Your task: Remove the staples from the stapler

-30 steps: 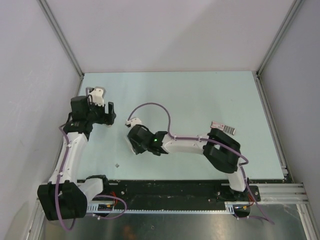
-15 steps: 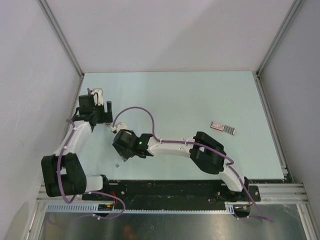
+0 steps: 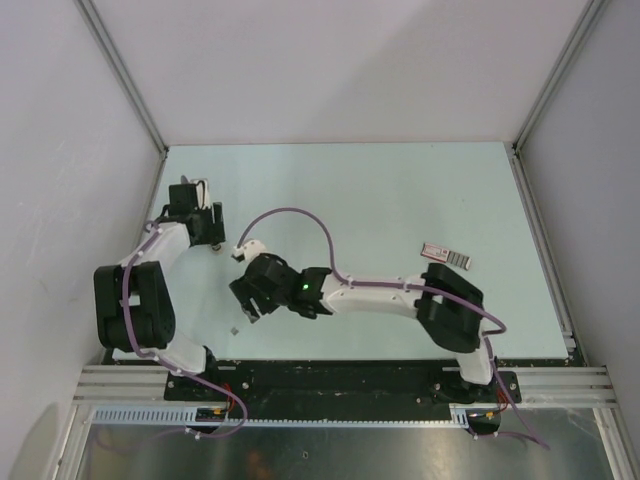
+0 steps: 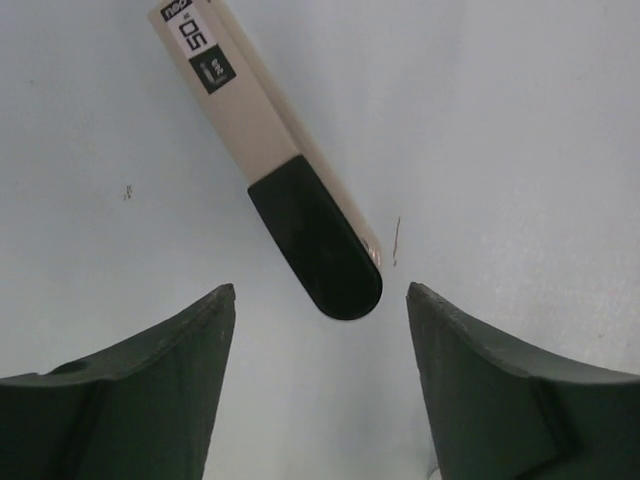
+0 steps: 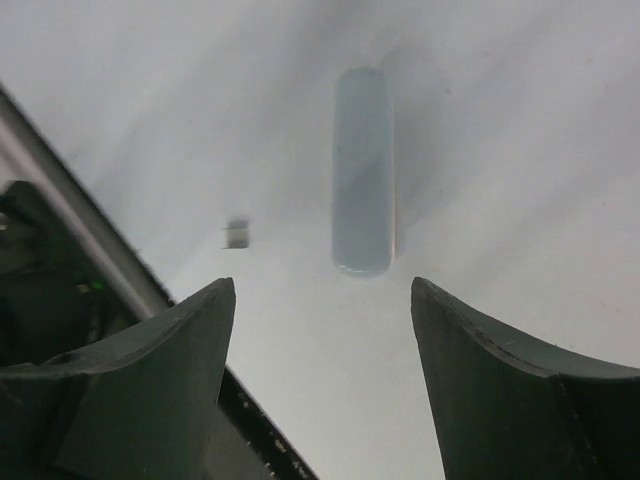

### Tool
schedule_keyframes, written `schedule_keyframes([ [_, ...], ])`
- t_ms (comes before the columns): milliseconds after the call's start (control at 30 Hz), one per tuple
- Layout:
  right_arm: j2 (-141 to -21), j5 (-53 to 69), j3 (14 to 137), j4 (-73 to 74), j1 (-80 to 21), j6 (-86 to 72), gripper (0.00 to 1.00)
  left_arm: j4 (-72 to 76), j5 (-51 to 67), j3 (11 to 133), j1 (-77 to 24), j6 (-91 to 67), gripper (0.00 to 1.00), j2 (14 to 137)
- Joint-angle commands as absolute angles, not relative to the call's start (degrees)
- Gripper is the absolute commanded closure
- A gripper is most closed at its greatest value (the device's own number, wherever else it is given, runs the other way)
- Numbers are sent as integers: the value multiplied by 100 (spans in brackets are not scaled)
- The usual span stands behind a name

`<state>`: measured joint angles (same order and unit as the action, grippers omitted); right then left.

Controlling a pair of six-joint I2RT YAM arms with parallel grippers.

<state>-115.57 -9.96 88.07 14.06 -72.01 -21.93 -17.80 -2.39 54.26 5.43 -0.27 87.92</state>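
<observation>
The stapler (image 4: 270,150), a beige bar with a black rounded end, lies flat just ahead of my left gripper (image 4: 320,290). That gripper is open and its fingertips flank the black end without touching it. A thin loose staple (image 4: 397,240) lies beside the black end. The staples, a pale silvery-blue bar (image 5: 363,170), lie on the table just ahead of my right gripper (image 5: 321,282), which is open and empty. A tiny silvery bit (image 5: 236,234) sits left of the bar. In the top view the left gripper (image 3: 198,207) is at the far left and the right gripper (image 3: 246,302) hides the bar.
A pinkish-grey rectangular piece (image 3: 445,255) lies at the right of the pale green table (image 3: 400,190). A tiny bit (image 3: 233,330) sits near the black front rail (image 3: 340,375). The left wall stands close to the left gripper.
The right gripper has swung left and toward the front edge and has opened wide. The left arm has folded back, with its elbow now higher and its gripper still by the stapler.
</observation>
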Motion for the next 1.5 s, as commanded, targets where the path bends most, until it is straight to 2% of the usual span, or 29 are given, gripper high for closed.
schedule_keyframes([
  [0, -10535, -767, 8442, 547, -7162, -2055, 25, -1552, -247, 5856, 579, -311, 31, 9156],
  [100, -10195, -752, 8264, 535, -7146, -2026, 26, -1555, -203, 6016, 577, -312, 41, 9453],
  [567, -9232, -979, 7586, 518, -7002, -2052, 32, -1497, -46, 6103, 365, -258, 73, 9829],
  [867, -8649, -1516, 6925, 732, -6648, -2217, 35, -1769, 232, 5893, -1179, -316, 75, 9036],
  [1100, -7837, -1943, 6201, 1169, -5964, -2516, 36, -2601, 704, 6178, -2140, -363, 76, 8996],
  [1300, -7280, -2072, 5613, 1483, -5204, -2845, 37, -2740, 874, 5996, -2754, -666, 77, 8934],
  [1467, -7262, -1844, 5201, 1578, -4640, -3176, 38, -2742, 1090, 6050, -3334, -856, 72, 8974],
])
